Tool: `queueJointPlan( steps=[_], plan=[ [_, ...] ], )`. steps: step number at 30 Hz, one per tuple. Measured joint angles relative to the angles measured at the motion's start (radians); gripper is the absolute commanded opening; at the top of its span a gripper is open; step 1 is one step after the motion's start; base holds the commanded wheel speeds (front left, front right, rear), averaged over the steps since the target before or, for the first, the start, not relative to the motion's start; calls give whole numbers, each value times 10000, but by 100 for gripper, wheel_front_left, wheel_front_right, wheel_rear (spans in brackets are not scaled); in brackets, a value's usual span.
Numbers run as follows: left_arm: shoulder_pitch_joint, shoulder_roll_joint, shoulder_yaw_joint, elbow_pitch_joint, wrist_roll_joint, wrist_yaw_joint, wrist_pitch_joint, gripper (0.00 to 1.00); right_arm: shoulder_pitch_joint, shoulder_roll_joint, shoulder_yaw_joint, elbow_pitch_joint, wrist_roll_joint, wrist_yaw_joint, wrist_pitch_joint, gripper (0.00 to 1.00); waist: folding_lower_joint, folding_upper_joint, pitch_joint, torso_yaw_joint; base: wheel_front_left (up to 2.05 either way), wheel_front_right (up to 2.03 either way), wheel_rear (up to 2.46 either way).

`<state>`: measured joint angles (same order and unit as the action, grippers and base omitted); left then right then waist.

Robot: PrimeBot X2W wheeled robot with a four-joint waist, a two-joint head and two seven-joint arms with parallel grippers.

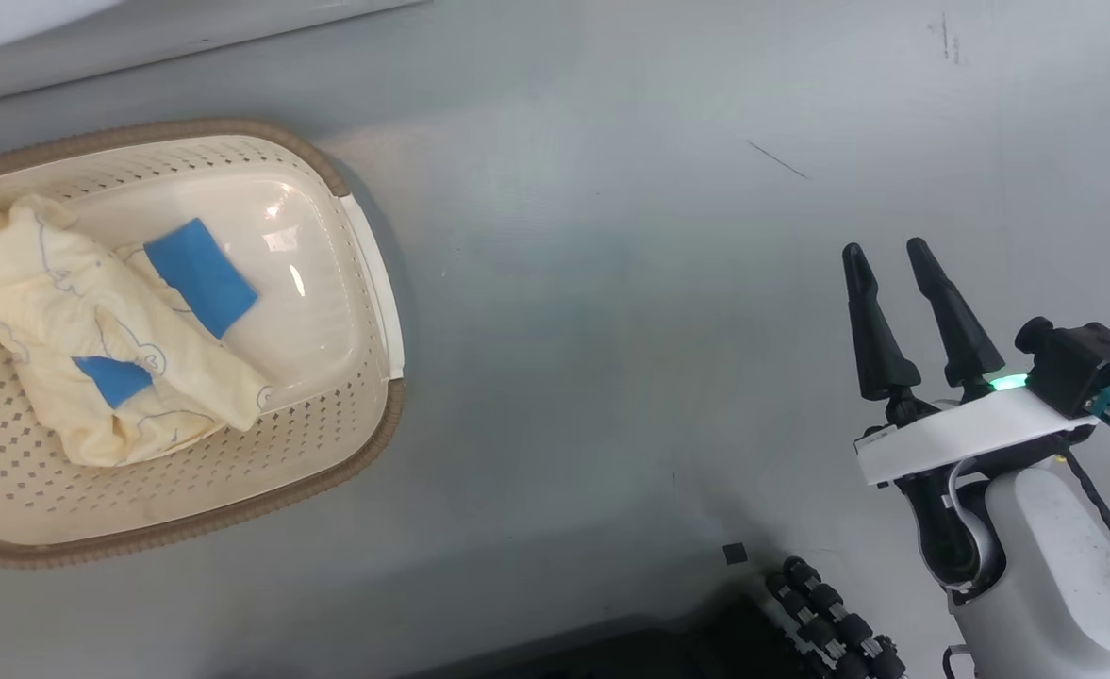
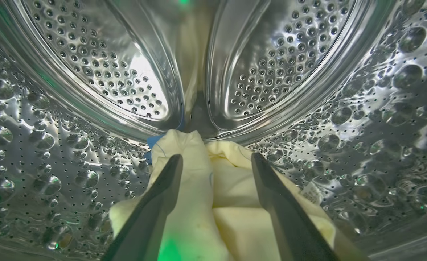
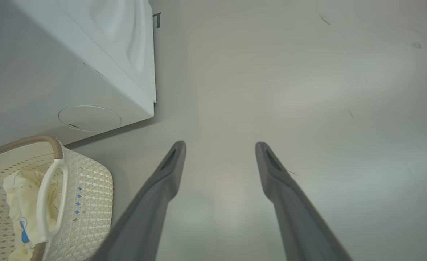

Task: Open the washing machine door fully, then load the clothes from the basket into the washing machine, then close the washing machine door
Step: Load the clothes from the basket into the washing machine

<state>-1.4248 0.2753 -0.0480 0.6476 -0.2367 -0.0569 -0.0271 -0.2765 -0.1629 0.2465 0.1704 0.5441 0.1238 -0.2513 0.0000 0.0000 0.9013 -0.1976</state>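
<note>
L tool (image 2: 217, 156) spread, released above garment (image 2: 231, 188) inside washing machine (image 2: 90, 72); basket (image 1: 366, 396) clothes (image 1: 92, 311) lie well left of open, empty R tool (image 1: 886, 247), prob. nearer L arm.

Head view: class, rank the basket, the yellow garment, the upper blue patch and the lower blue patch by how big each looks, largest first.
1. basket, largest though cut off at the left edge
2. yellow garment
3. upper blue patch
4. lower blue patch
</note>
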Motion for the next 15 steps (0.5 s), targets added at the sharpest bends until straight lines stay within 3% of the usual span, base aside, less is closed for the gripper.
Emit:
queueJointPlan(
  steps=[15],
  plan=[
    [1164, -600, 38, 180, -194, 69, -1415, 100, 0, -65, -268, 81, -94, 0, 0, 100, 0, 0, -931, 444, 0, 0, 0]
  ],
)
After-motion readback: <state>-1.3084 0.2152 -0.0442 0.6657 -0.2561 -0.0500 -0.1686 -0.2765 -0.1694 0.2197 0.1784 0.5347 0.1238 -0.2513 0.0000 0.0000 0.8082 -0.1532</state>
